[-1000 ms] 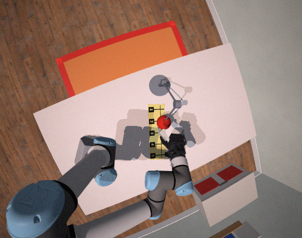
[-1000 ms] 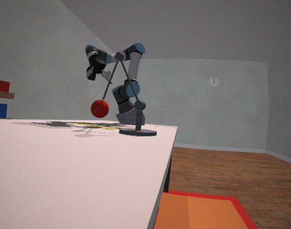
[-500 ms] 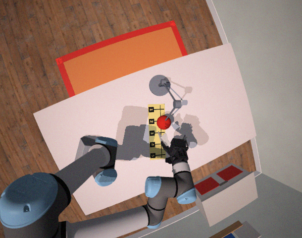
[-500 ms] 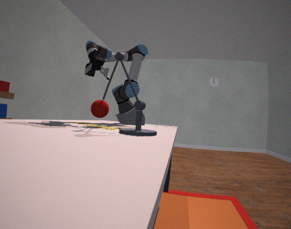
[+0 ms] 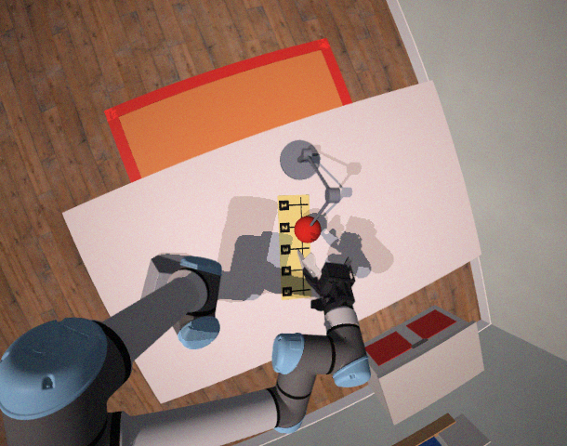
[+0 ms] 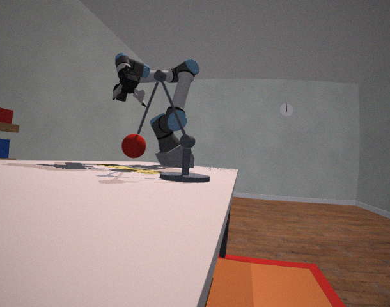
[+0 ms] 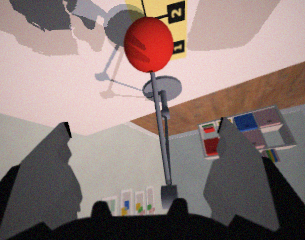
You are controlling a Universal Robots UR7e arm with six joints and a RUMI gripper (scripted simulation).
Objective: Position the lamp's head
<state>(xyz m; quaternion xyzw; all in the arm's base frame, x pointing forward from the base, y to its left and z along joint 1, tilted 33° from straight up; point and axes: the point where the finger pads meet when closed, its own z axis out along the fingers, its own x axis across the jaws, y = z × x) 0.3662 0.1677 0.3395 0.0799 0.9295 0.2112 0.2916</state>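
The lamp's red ball head (image 5: 307,229) (image 6: 133,145) (image 7: 149,44) hangs free above the yellow strip (image 5: 293,214) (image 6: 145,171) (image 7: 180,31). From above it appears beside mark 2, towards mark 3; its exact spot over the long line is unclear. In the side view its middle is roughly one head width above the bench. The lamp's elbow (image 5: 333,194) (image 6: 160,75) (image 7: 168,196) is high, its arms folded in an inverted V over the round grey base (image 5: 292,165) (image 6: 184,178) (image 7: 174,89). My gripper (image 5: 324,255) (image 6: 129,102) (image 7: 145,120) is open and empty, above the head and apart from it.
The white bench (image 5: 394,144) (image 6: 105,231) carries lamp and strip. An orange mat with a red border (image 5: 217,74) (image 6: 280,281) lies on the floor beyond the bench edge. A white cabinet with red panels (image 5: 432,364) stands beyond the opposite edge, near my wrist from above.
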